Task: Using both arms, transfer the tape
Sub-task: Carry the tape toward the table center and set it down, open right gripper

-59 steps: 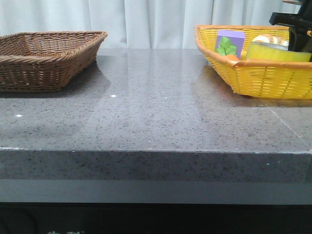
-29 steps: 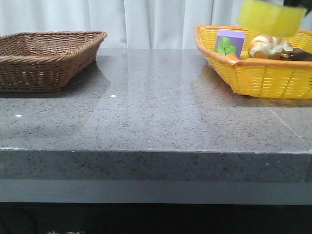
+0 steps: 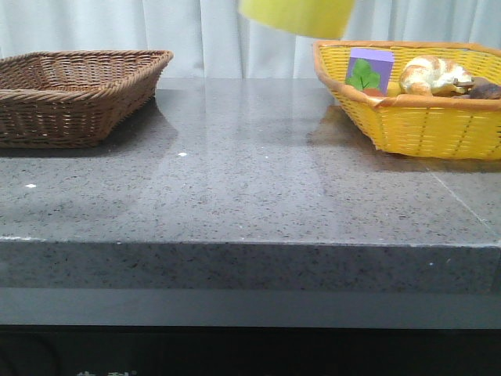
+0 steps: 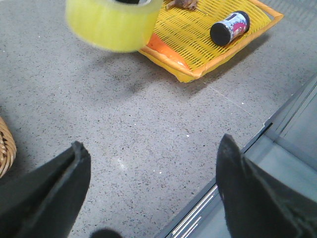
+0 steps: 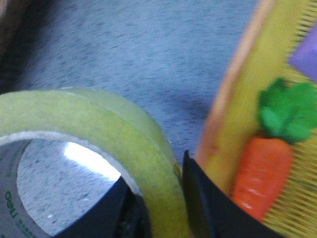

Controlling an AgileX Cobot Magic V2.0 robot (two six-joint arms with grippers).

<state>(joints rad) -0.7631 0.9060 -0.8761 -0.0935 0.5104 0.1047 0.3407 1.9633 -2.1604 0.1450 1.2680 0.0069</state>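
Note:
The yellow tape (image 3: 296, 16) hangs in the air at the top of the front view, left of the yellow basket (image 3: 423, 125), partly cut off by the frame edge. My right gripper (image 5: 161, 203) is shut on the tape's wall (image 5: 124, 144), one finger inside the white core with green print and one outside. The tape also shows blurred in the left wrist view (image 4: 111, 25), high above the table. My left gripper (image 4: 151, 173) is open and empty over the table's near edge. Neither arm shows in the front view.
The yellow basket holds a purple box (image 3: 369, 66), a toy carrot (image 5: 260, 168), a bread-like item (image 3: 434, 74) and a black bottle (image 4: 229, 28). A brown wicker basket (image 3: 74, 90) stands at the far left. The grey table (image 3: 250, 180) lies between them.
The tape has been lifted out of the yellow basket and carried left, from over the basket's right part to above the table beside the basket's left rim.

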